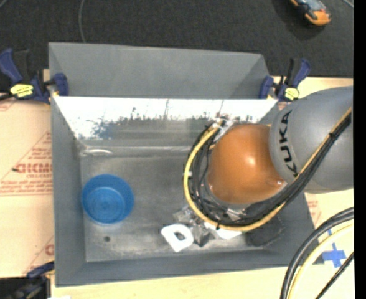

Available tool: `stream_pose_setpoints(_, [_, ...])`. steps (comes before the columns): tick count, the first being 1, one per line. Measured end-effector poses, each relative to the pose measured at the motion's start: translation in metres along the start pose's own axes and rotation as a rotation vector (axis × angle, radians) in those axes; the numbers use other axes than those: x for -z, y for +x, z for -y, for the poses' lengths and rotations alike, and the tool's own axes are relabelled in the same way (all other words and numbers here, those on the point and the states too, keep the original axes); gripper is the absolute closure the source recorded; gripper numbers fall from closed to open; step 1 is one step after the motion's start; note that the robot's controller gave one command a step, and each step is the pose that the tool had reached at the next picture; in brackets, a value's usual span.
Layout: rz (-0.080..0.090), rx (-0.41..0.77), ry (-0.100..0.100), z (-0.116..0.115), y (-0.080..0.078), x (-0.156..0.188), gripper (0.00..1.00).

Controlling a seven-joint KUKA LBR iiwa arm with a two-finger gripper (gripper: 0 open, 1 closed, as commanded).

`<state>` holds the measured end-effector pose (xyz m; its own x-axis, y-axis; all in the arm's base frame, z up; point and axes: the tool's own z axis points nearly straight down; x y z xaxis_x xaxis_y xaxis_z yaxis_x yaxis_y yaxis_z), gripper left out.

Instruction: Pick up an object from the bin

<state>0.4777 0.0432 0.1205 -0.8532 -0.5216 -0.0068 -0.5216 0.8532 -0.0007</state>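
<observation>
1. The grey metal bin [68, 167] carries everything; its floor is mostly bare.
2. My arm [314, 139] comes in over the bin's right wall. Its orange cover [242, 164] hangs over the right half of the floor, and yellow and black cables [192, 167] loop round the cover's left side.
3. A blue round cap [108, 198] lies flat near the left wall, well apart from me and from everything else.
4. A dark shape [269, 232] lies by the lower right corner, partly beneath my cables. I cannot make out what it is.
5. A white flat piece with a hole through it [175, 237] lies close to the middle of the lower wall.
6. My pincer [195, 226] sticks out below the orange cover, low over the floor, just beside that white piece on its right and perhaps touching it. I cannot tell whether the pincer is released or clenched, and I see nothing gripped in it.
</observation>
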Motion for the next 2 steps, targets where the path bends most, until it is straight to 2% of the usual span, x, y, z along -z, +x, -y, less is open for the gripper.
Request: stream_pose_setpoints(2, [0.006, -0.004, 0.002, 0.0008, -0.0015, 0.031, 1.0])
